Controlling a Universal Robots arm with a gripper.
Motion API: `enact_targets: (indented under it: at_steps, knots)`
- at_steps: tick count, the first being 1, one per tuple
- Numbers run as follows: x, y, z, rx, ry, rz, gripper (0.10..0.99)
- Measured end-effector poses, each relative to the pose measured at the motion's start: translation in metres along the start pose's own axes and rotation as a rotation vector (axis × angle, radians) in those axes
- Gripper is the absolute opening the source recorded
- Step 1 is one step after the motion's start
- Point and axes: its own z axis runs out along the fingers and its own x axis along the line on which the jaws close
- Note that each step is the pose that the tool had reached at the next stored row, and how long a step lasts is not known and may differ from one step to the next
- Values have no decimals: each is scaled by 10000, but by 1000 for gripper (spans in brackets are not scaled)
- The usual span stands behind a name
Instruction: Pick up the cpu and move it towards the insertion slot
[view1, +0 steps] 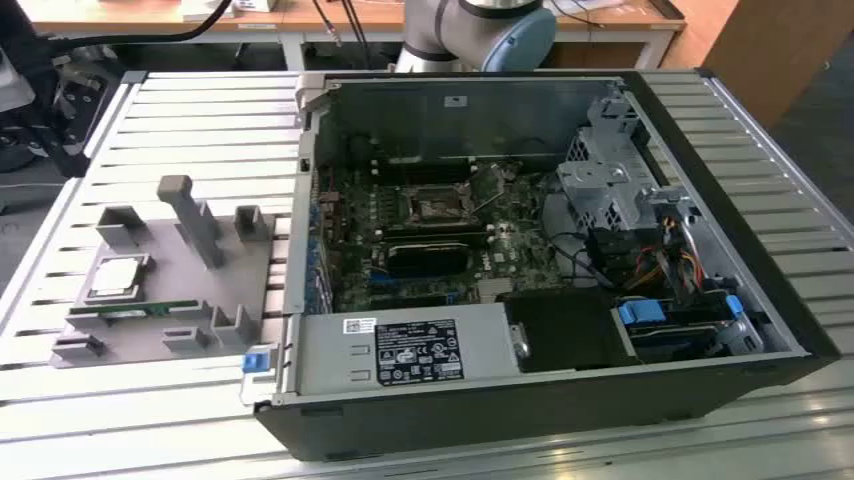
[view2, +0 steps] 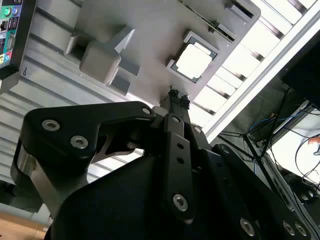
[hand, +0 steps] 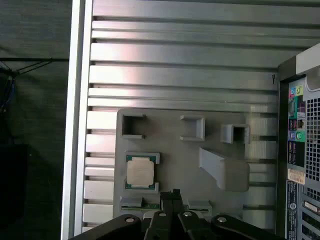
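Second wrist view, my matte black gripper (view2: 176, 98), fingertips pinched together on nothing, just beyond them the shiny square cpu (view2: 195, 61) flat in a grey plastic holder (view2: 150, 30), exterior view adding the silver-framed insertion slot (view1: 434, 207), well apart, inside the open case (view1: 561, 420).

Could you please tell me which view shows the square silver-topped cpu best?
The first wrist view: the square silver-topped cpu faces the camera squarely, unobstructed. The second wrist view shows the cpu askew; the exterior view, obliquely on the grey holder.
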Motion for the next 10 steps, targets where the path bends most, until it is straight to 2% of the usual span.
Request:
enact_targets:
  at_steps: [10]
  knots:
    - [25,1,0,-1,0,1,106]
